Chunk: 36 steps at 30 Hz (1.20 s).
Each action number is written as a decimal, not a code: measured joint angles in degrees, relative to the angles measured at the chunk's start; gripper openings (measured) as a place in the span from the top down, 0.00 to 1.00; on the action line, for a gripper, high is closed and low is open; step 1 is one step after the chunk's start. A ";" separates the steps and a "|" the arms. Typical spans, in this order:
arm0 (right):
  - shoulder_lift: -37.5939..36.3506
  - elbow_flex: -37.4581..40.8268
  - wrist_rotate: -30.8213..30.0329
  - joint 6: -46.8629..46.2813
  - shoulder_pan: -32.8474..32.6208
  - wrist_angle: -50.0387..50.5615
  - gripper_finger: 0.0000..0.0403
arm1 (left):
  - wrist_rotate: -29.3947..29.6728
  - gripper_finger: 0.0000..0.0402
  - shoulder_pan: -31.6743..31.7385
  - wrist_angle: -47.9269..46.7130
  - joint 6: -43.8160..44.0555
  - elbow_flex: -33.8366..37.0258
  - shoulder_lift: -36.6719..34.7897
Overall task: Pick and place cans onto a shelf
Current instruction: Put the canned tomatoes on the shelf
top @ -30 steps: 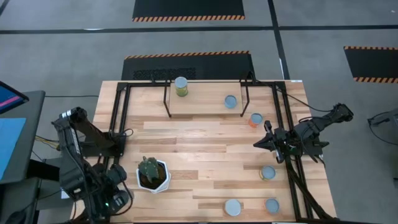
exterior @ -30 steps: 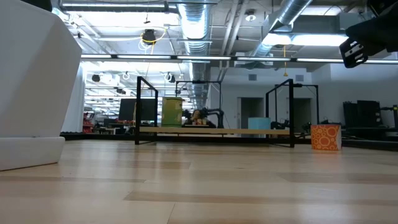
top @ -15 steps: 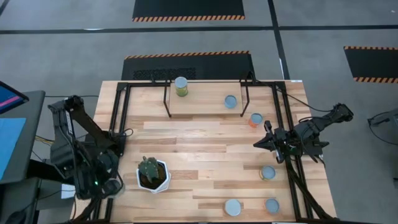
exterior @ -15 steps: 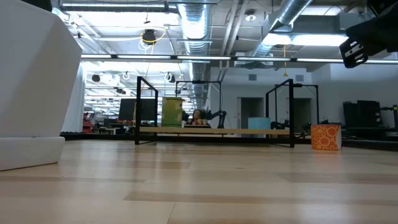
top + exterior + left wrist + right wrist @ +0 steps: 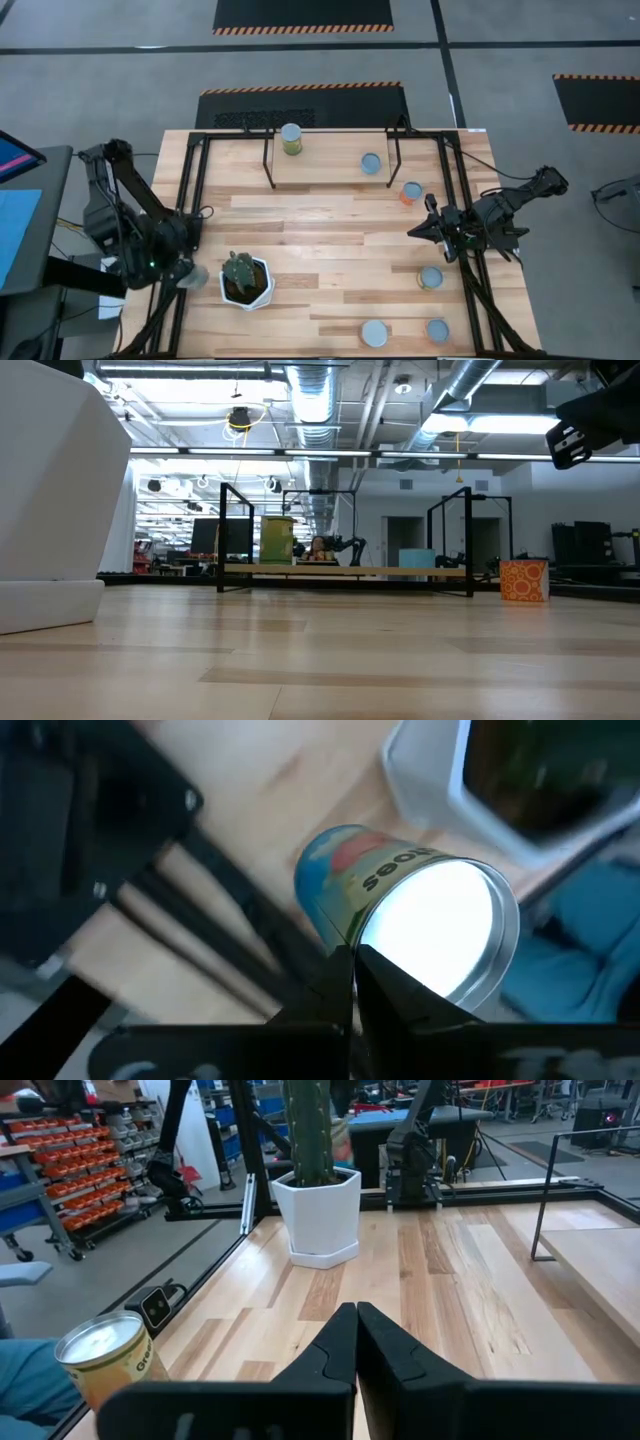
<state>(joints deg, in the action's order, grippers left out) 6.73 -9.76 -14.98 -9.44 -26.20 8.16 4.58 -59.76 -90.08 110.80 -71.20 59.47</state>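
Observation:
The shelf (image 5: 330, 172) stands at the table's far side with a yellow-green can (image 5: 291, 138) and a blue can (image 5: 371, 162) upright on it. An orange can (image 5: 411, 190) stands on the table to the shelf's right. Three more cans (image 5: 431, 277) (image 5: 373, 332) (image 5: 437, 330) stand near the near right corner. My left gripper (image 5: 186, 276) is at the table's left edge beside the cactus pot and is shut on a blue-labelled can (image 5: 400, 910). My right gripper (image 5: 415, 232) is shut and empty, raised above the table's right side (image 5: 565, 445). My left gripper meets the blue-labelled can at the rim of its bright top (image 5: 358, 942), with both fingers closed together there. The can is tilted, its top turned toward the wrist camera and its body pointing away past the fingertips. It is clear of the table.
A white hexagonal pot with a cactus (image 5: 246, 280) stands on the near left of the table, close to my left gripper. Black frame bars (image 5: 185, 200) run along both table sides. The middle of the tabletop (image 5: 330, 240) is bare wood.
My left gripper has gone from the near left corner toward the table's far edge along the left side, ending beside the cactus pot.

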 joint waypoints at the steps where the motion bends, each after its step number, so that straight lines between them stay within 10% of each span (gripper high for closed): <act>1: 0.01 0.00 0.00 -0.01 0.00 0.00 0.94 | 1.10 1.00 0.97 0.06 0.00 0.46 -0.38; 18: 0.00 0.00 0.12 -0.26 0.00 0.55 0.94 | 3.17 1.00 31.99 0.06 -18.35 1.80 -2.69; 36: -0.01 0.00 0.35 -0.67 0.00 0.37 0.94 | -3.07 1.00 69.43 10.69 -61.82 -2.68 10.07</act>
<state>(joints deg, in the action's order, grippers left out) 6.72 -9.76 -14.63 -10.11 -26.20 8.54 1.51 9.67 -79.39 48.98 -73.88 69.54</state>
